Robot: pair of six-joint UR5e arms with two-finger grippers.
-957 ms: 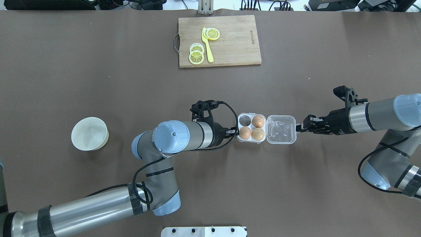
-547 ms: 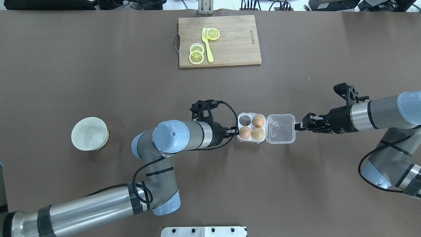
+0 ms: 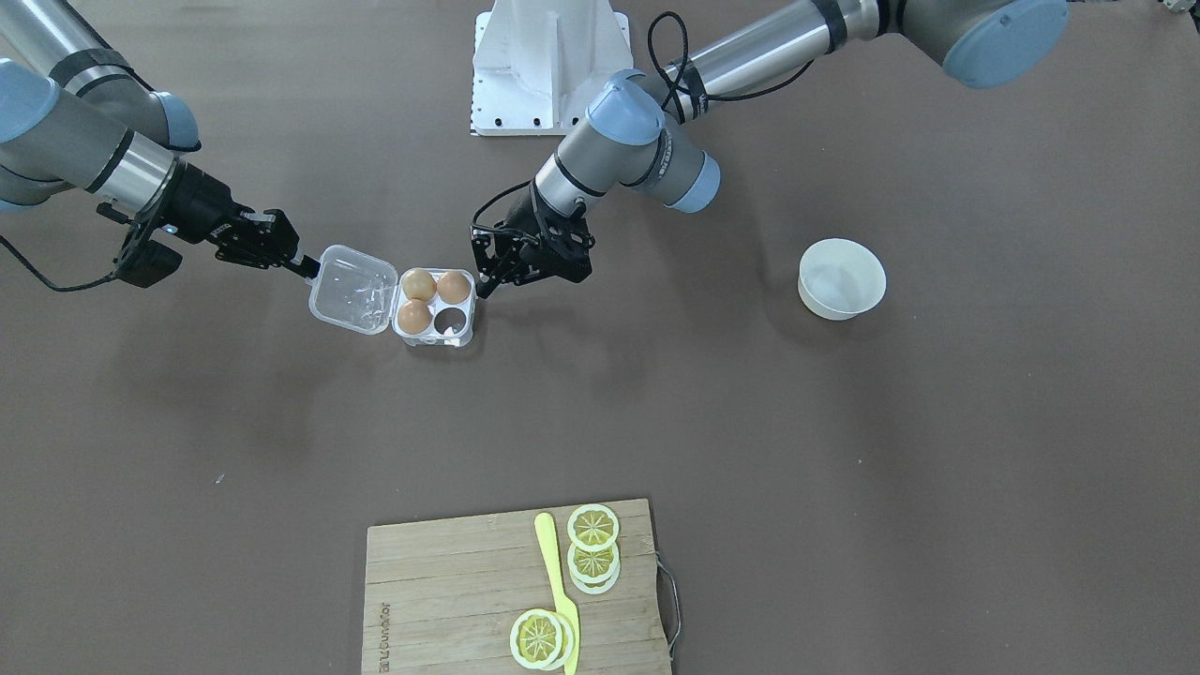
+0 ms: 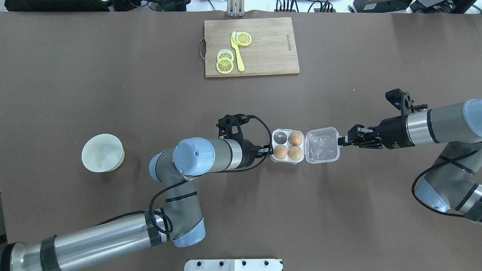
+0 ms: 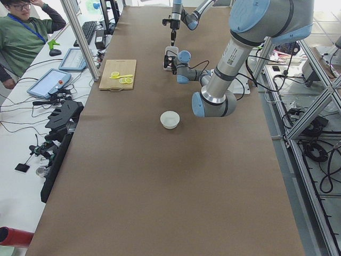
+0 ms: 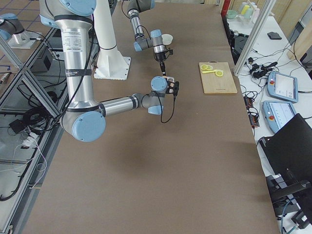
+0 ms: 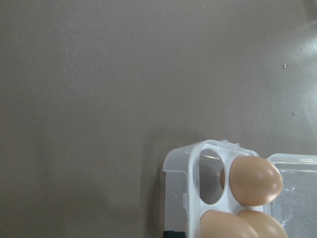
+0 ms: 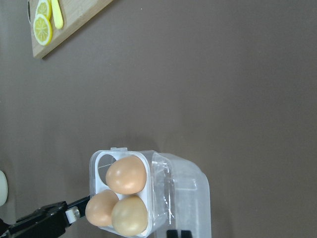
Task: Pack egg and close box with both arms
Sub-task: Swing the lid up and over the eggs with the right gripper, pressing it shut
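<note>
The clear box [image 4: 272,145] lies mid-table with its hinged lid [image 4: 322,145] swung out to the right. Three light-brown eggs fill three cups: one egg [image 4: 295,138] at the far right, two eggs [image 4: 280,151] [image 4: 295,153] in the near row. The far left cup [image 4: 279,138] is bare. My left gripper [image 4: 269,151] is shut on the box's left edge [image 8: 92,208]. My right gripper [image 4: 340,142] is shut on the lid's outer rim [image 3: 319,272], which rides slightly off the table. In the right wrist view the lid [image 8: 183,188] runs down to the fingertips [image 8: 178,233].
A white bowl [image 4: 102,153] stands to the left. A wooden cutting board [image 4: 263,56] with lemon slices [image 4: 224,62] and a yellow knife [image 4: 237,52] lies at the far edge. A white pedestal [image 3: 548,66] is at the robot's base. A person [image 5: 24,37] sits beside the table.
My right arm has shifted toward the far side and the lid's outer edge has come up a little with it. The left arm and the box base have stayed put.
</note>
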